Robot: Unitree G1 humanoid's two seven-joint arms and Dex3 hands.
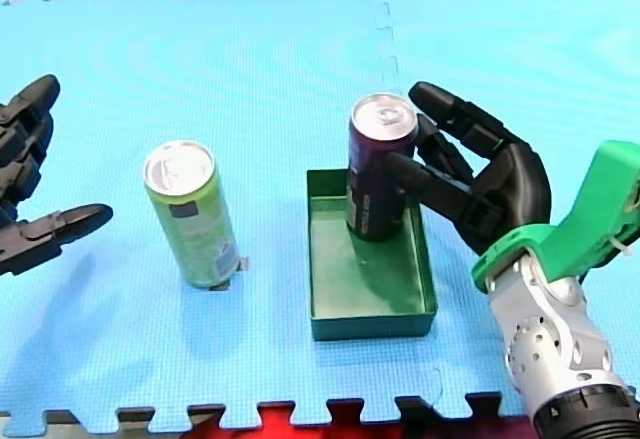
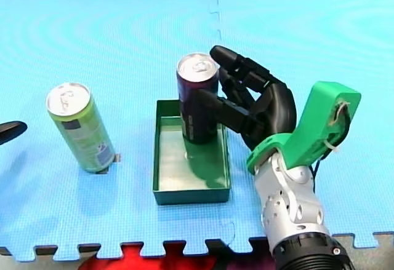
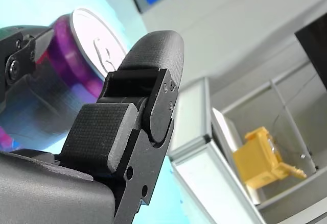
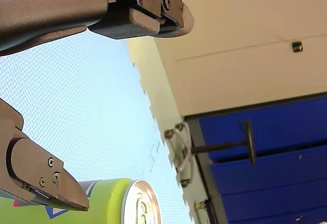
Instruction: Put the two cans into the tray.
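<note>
Cans stand apart on the blue foam surface, one in the tray and one outside it. The green tray lies near the middle of the surface, its long side running from six to twelve o'clock.

The purple can stands upright inside the tray at its twelve o'clock end, silver top up. The right robot hand comes in from five o'clock and is partly open around this can. Its thumb crosses the can's near side, and the fingers reach behind the can at its two o'clock side. Whether the can's base rests fully on the tray floor cannot be told. In the first wrist view the same purple can sits between black finger segments, its lid turned toward the camera.

The green can stands upright on the surface at nine o'clock of the tray, clear of its wall. The left robot hand is at the surface's nine o'clock edge, apart from the green can, holding nothing. In the second wrist view the green can's top shows beyond two black fingertips, apart from them.
</note>
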